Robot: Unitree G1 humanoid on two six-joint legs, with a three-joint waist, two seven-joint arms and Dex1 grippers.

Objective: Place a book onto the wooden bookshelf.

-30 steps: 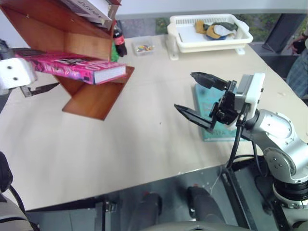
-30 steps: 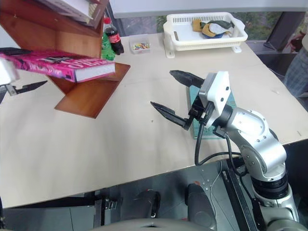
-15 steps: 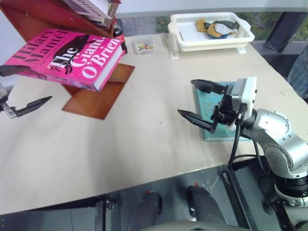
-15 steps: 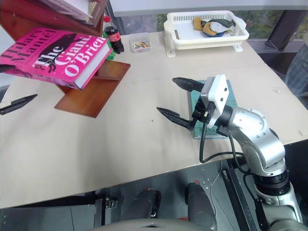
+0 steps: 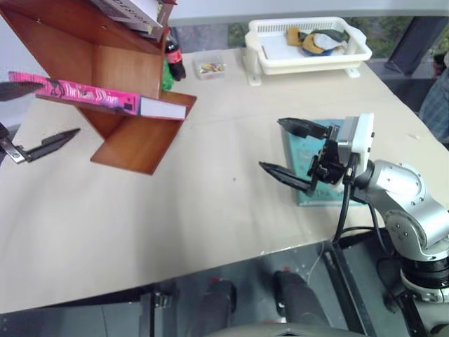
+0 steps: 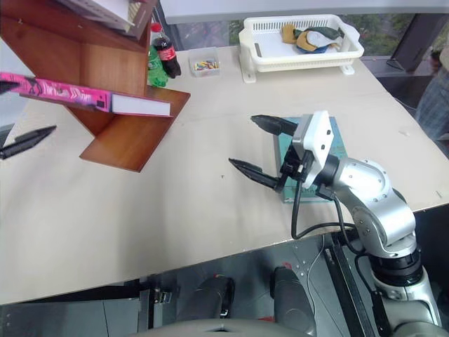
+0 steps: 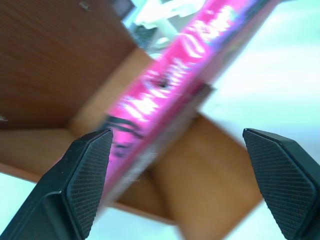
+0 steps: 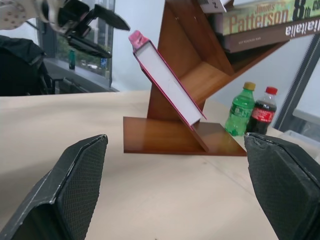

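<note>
Left gripper (image 5: 28, 119) sits cut off at the frame edge, fingers spread wide, holding nothing, just beside the book's spine end. Book (image 5: 98, 97) lies tilted on a slanted board of the wooden bookshelf (image 5: 105, 63), near end overhanging; bright pink cover seen edge-on, lettering unreadable, white page edges (image 8: 167, 82) clear. Shelf's upper part is cropped. Right gripper (image 5: 291, 151) hovers over the table (image 5: 175, 210), fingers apart, empty, above a teal book (image 5: 309, 193) partly hidden behind it.
</note>
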